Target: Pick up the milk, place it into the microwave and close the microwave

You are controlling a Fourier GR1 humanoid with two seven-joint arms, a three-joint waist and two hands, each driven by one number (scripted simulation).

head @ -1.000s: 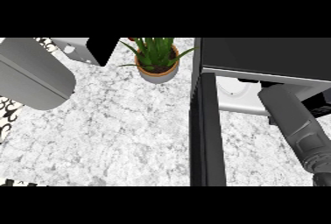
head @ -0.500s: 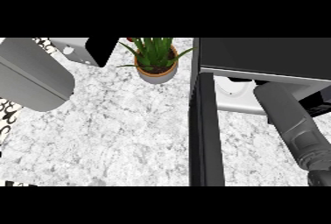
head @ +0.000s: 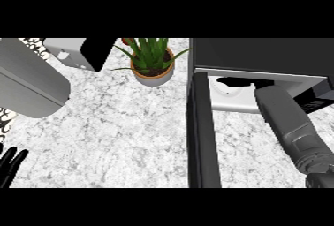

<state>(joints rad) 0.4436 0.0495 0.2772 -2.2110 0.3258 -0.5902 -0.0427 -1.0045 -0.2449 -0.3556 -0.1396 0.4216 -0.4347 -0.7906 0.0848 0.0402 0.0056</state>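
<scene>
The surface (head: 117, 132) under me is pale marbled stone with grey veining, and it fills most of what I see. Right of it stands the microwave (head: 261, 55), a dark boxy body with a light, smooth cavity below its top edge. Its door (head: 201, 132) hangs open, a long black slab seen edge-on, running from the microwave's left corner down toward me.

My right forearm (head: 290, 128), a grey matte cylinder, goes up into the microwave's opening. My right hand (head: 238, 82) shows only as a black shape just inside the cavity, and I cannot tell how its fingers stand or whether they have hold of anything. I cannot make out the milk; if it is in the microwave, my hand and the cavity's shadow hide it.

Far left of the microwave, a large rounded grey shape (head: 29, 84) crosses the corner. Just left of the microwave sits a potted plant (head: 152, 62), spiky green leaves in a round terracotta pot. My left hand (head: 9, 165) rests far left of the door's near end, black fingers straight and pointing up.
</scene>
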